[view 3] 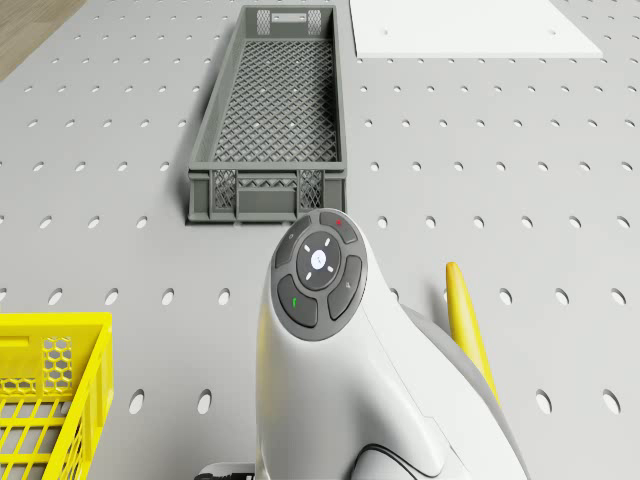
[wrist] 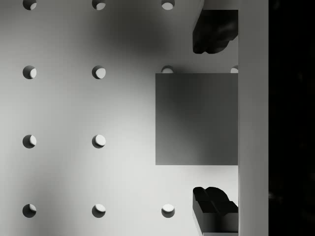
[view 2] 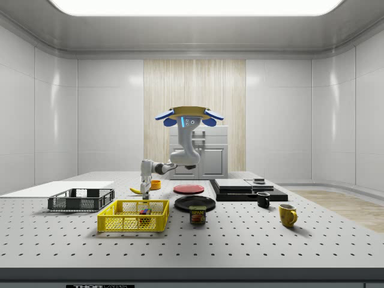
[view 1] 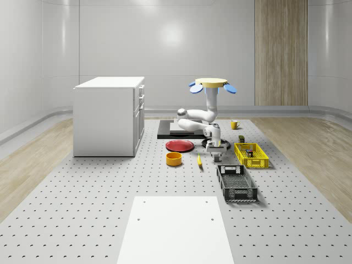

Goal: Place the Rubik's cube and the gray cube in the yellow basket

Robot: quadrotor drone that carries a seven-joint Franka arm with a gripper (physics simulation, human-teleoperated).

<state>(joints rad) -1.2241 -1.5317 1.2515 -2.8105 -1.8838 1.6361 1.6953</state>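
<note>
The drone (view 1: 212,83) hovers above the perforated table (view 1: 82,198), over the black plate beside the red plate (view 1: 180,146), with its arm bent down and forward. The gripper (view 1: 215,157) hangs low over the table between the yellow basket (view 1: 251,155) and the banana (view 1: 199,160), just behind the dark gray crate (view 1: 237,183).

In the wrist view the gray cube (wrist: 197,119) sits flat on the table between the two dark fingertips (wrist: 212,30). The fingers are spread wider than the cube, with a gap on each side, so the claw is released and grasps nothing. The cube lies on open table, clear of the black plate (wrist: 253,118).

The Rubik's cube (view 2: 144,212) is already inside the yellow basket, seen through its mesh in the side view. Near the basket stands a can (view 2: 197,215) whose label reads "SPAM". On the side view's right are a black mug (view 2: 263,199) and a yellow mug (view 2: 288,215). An orange bowl (view 1: 174,159) sits in front of the red plate, a white cabinet (view 1: 109,116) stands at the whole-scene view's left, and a white panel (view 1: 175,228) lies on the near table. The drone view looks past the arm's wrist, where a round button pad (view 3: 320,270) carries small symbols that cannot be read.
</note>
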